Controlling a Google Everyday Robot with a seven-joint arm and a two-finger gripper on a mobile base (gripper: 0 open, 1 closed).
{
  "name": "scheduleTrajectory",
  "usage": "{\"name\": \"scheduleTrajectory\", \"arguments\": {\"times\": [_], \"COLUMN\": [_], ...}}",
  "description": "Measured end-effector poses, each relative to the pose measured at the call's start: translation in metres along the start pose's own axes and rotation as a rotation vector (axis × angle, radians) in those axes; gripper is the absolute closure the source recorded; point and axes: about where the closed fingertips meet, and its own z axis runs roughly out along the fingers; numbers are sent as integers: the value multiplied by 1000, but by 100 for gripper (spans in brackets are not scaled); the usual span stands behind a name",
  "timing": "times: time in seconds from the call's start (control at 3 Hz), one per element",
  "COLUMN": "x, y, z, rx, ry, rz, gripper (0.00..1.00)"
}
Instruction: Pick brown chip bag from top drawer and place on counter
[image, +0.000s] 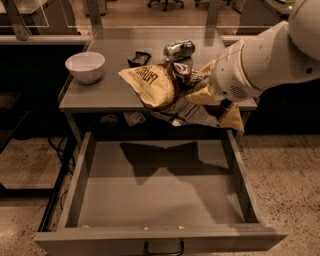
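Note:
The brown chip bag (165, 90), crinkled with cream-tan ends and a dark brown centre, hangs in the air over the front edge of the counter (110, 95), above the open top drawer (160, 195). My gripper (202, 85) is shut on the bag's right half; its fingers are mostly hidden by the bag and the white arm coming in from the right. The drawer is pulled fully out, with a dark handle (164, 248) on its front. The bag's shadow falls on the drawer floor.
On the counter stand a white bowl (85, 66) at the left, a small black wrapper (139, 58) and a crushed silver-green can (179, 49) at the back. Dark cables run down the floor left of the drawer.

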Motion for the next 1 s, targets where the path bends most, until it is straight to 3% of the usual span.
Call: {"name": "scheduleTrajectory", "arguments": {"times": [0.33, 0.67, 1.0], "x": [0, -4, -9], "y": [0, -19, -60], "z": [0, 9, 34], "rx": [1, 17, 37], "ry": [0, 4, -2], "rz": [-1, -35, -99], "gripper": [100, 100, 100]}}
